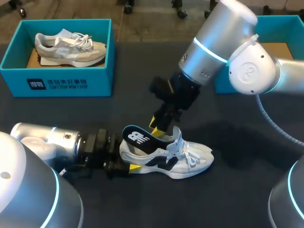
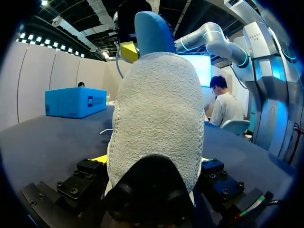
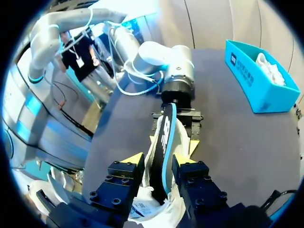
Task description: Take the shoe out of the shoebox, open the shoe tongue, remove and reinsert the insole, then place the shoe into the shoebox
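While the shoe lies on its sole on the table toward 6 o'clock in the head view, toe pointing to 3 o'clock, the insole step looks to be the one in hand. The insole stands half out of the collar, slanting up toward 11 o'clock, though I cannot tell whether it is leaving or going back in. The left gripper has its fingers closed on the heel from both sides, and the right gripper, reaching in from 2 o'clock, stands open around the insole just above the collar. If it is coming out, the next move calls for a pull along the insole's own slant while the heel is braced; if going in, its toe end must slide flat under the tongue. The shoebox sits well apart at 10 o'clock, another shoe inside. Only the head view shows the whole shoe and its toe. The right wrist view alone shows the insole edge-on with a yellow tip standing clear of each face, while the left wrist view shows little beyond the heel's grey back.
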`<state>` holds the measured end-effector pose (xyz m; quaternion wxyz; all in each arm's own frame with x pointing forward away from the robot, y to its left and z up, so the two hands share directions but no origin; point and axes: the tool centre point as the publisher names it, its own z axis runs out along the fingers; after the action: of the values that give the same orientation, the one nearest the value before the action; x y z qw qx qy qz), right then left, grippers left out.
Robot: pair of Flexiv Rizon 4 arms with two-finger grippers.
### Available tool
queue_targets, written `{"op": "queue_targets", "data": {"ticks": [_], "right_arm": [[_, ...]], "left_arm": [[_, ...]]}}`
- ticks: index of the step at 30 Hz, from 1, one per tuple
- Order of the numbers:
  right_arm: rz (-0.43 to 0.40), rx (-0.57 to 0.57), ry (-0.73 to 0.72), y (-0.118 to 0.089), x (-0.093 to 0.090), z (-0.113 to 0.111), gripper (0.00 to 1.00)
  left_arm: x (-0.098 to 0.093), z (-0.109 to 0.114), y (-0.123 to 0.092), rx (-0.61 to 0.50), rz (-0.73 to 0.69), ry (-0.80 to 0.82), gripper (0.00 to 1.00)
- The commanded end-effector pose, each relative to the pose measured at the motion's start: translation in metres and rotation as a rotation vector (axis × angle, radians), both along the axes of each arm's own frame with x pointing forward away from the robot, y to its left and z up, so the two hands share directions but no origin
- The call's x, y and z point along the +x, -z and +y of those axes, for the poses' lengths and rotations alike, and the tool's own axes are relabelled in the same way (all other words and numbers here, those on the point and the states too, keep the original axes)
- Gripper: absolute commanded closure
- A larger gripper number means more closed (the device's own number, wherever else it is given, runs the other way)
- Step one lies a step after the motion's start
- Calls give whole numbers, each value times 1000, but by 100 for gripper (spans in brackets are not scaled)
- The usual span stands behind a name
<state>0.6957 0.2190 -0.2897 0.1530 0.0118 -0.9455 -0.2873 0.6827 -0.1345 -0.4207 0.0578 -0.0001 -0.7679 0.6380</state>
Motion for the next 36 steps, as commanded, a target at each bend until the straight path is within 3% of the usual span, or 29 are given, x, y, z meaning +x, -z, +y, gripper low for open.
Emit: {"op": "queue_targets", "data": {"ticks": [1, 13, 19, 31, 36], "right_arm": [[37, -25, -6, 12, 9, 17, 61], [76, -44, 43, 26, 6, 24, 63], [90, -29, 60, 32, 1, 24, 72], [120, -34, 82, 38, -8, 29, 74], [120, -26, 103, 42, -15, 26, 82]], "left_arm": [[0, -1, 2, 0, -1, -2, 100], [0, -1, 2, 0, -1, -2, 100], [0, -1, 2, 0, -1, -2, 100], [0, -1, 2, 0, -1, -2, 100], [0, -1, 2, 0, -1, -2, 100]]}}
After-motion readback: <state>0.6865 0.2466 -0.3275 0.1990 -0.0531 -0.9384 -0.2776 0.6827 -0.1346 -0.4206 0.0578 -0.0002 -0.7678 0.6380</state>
